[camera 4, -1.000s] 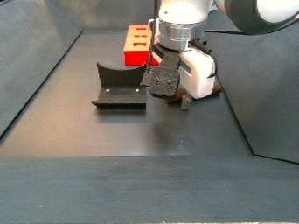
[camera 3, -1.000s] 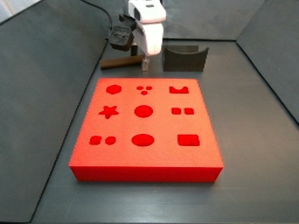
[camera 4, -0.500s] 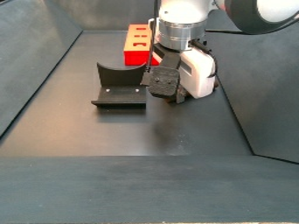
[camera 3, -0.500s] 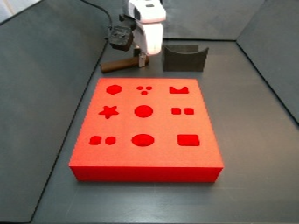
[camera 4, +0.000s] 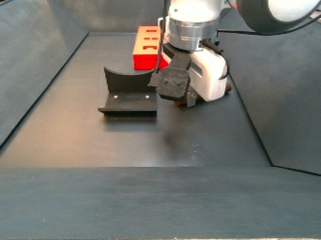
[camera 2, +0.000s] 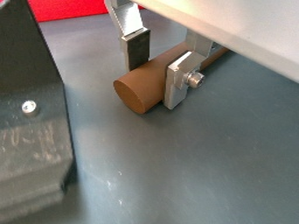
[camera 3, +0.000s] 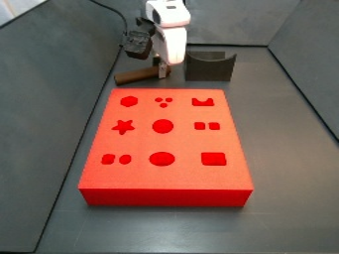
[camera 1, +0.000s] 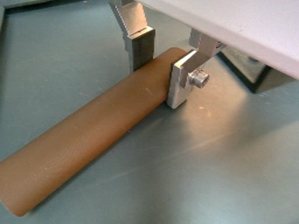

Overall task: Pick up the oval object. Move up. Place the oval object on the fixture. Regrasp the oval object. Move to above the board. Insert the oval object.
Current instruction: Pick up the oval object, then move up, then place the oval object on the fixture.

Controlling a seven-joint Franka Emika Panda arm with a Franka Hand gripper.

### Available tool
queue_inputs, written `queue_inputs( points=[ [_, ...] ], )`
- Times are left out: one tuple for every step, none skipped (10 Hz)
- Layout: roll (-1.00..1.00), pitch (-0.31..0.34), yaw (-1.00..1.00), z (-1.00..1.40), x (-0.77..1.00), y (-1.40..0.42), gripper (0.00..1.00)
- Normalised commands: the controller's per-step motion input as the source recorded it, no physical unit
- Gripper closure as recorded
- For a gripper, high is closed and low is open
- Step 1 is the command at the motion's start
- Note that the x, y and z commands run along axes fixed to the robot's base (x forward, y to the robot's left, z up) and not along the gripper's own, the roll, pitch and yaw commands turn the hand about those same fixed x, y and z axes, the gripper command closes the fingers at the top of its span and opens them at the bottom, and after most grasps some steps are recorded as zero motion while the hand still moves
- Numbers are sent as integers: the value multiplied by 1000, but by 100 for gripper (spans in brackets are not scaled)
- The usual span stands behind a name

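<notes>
The oval object (camera 1: 93,149) is a brown rod-like peg, and my gripper (camera 1: 160,74) is shut across one end of it. Its rounded end face (camera 2: 135,94) sticks out past the silver fingers (camera 2: 177,79), just above the grey floor. In a side view the oval object (camera 3: 135,73) juts out to the left of the gripper (camera 3: 162,68), left of the dark fixture (camera 3: 208,65) and behind the red board (camera 3: 166,144). From the opposite side the gripper (camera 4: 186,101) hangs to the right of the fixture (camera 4: 126,94), and the peg is mostly hidden by the hand.
Grey walls enclose the floor on all sides. A black cable bundle (camera 3: 134,38) hangs behind the hand. The fixture (camera 2: 30,131) stands close beside the peg in a wrist view, with the board's edge (camera 2: 70,7) beyond it.
The gripper has closed on the oval object over the last second, without lifting it. Board and fixture have not moved.
</notes>
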Motion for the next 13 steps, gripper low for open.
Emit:
queue_inputs(
  points=[
    [0,0,0,0,0,0,100],
    [0,0,0,0,0,0,100],
    [0,0,0,0,0,0,100],
    [0,0,0,0,0,0,100],
    [0,0,0,833,0,0,100],
    [15,7,-42,847,56,79,100],
    [5,34,-46,755,22,62,100],
    [-15,51,-42,580,8,33,100],
    [-32,58,-37,431,-1,17,100],
    [-48,53,-30,275,-6,7,100],
    [0,0,0,1000,0,0,100],
    [-10,-2,6,1000,0,1,100],
    [-22,15,7,1000,-13,-5,100]
  ],
)
